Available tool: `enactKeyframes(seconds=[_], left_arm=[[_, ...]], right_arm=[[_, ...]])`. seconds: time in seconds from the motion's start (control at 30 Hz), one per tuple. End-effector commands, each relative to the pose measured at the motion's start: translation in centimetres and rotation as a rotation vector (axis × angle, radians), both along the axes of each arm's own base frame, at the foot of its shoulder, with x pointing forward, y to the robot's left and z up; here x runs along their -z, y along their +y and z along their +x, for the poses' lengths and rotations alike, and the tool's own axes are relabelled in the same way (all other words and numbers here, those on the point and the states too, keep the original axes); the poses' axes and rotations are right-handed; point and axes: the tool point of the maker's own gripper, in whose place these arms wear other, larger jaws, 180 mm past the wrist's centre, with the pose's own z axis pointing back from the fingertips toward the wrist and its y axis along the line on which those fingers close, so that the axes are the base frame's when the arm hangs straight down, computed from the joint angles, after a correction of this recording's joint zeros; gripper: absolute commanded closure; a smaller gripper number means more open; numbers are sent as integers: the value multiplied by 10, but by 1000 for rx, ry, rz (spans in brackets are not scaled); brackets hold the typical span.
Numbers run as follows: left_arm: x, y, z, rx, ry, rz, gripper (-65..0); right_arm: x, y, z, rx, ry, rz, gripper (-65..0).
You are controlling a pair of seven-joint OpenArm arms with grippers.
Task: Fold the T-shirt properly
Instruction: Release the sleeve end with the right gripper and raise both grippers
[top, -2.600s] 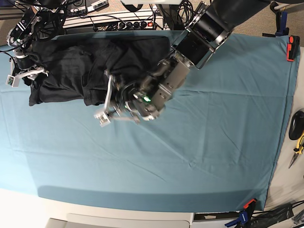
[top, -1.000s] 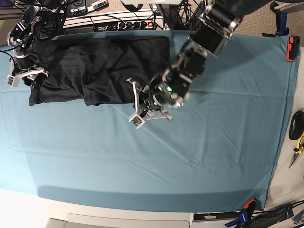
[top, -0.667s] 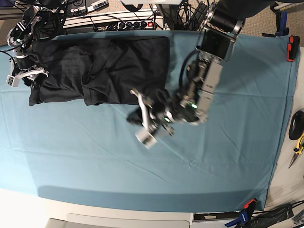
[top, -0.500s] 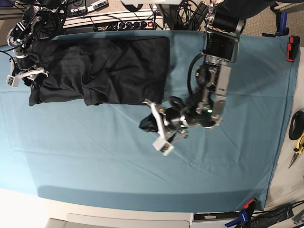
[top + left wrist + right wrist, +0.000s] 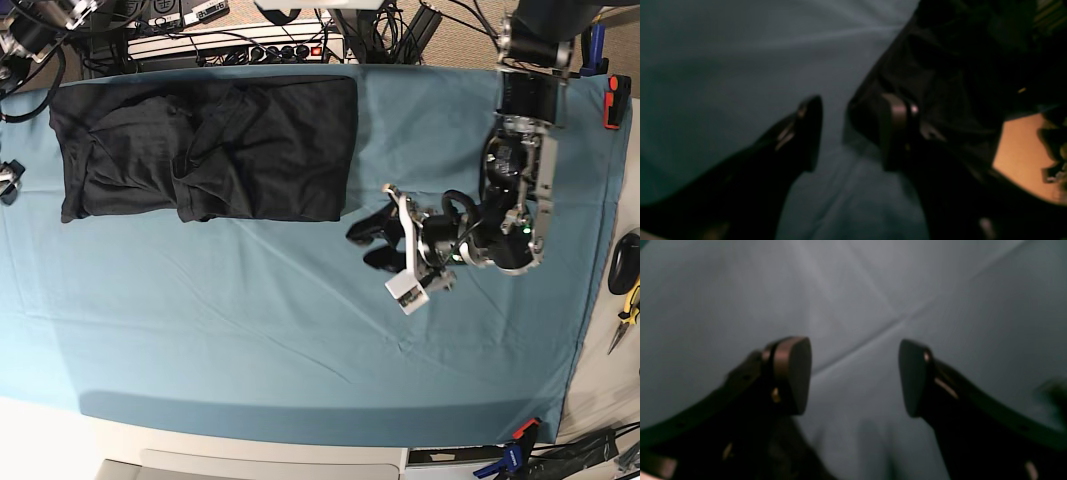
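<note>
The dark T-shirt lies folded into a wide rectangle at the back left of the teal cloth. My left gripper hovers over bare cloth just right of the T-shirt's near right corner, open and holding nothing. In the left wrist view its fingers stand apart over the cloth, with the T-shirt close behind the right one. My right gripper is open over bare cloth in the right wrist view. In the base view only a sliver of it shows at the left edge, beside the T-shirt's left end.
A power strip and cables run along the back edge. An orange clamp holds the cloth's far right corner and a blue clamp the near right. Yellow pliers lie beyond the cloth's right edge.
The left gripper opened and drew away to the right. The right gripper opened wider and pulled left off the T-shirt's left end.
</note>
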Motion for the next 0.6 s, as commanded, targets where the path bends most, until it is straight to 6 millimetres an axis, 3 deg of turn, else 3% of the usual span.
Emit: enactKeyframes(seconds=[0.0,0.1,0.17,0.37,0.47,0.57], left_arm=[[-28,1,8,11,-98,-16,-288],[-50,23,15,-44,-207,69,-288],[-60,48,25,-119,-256,115,-288],[-96,161,59,-487,-335,176,-287],[-115,209,57,-604,-375,182,-286],[-120,244,47,-687,-378,192,-286]], right_arm=[[-9,-2,7,-32,-34,29,-406],[14,26,8,-114,-65,256,-406],[22,36,3,-138,-70,349,-406],[45,52,-12,-186,43,387,-406],[65,74,-16,-255,140,408,-406],[83,100,-15,-323,206,435,-406]])
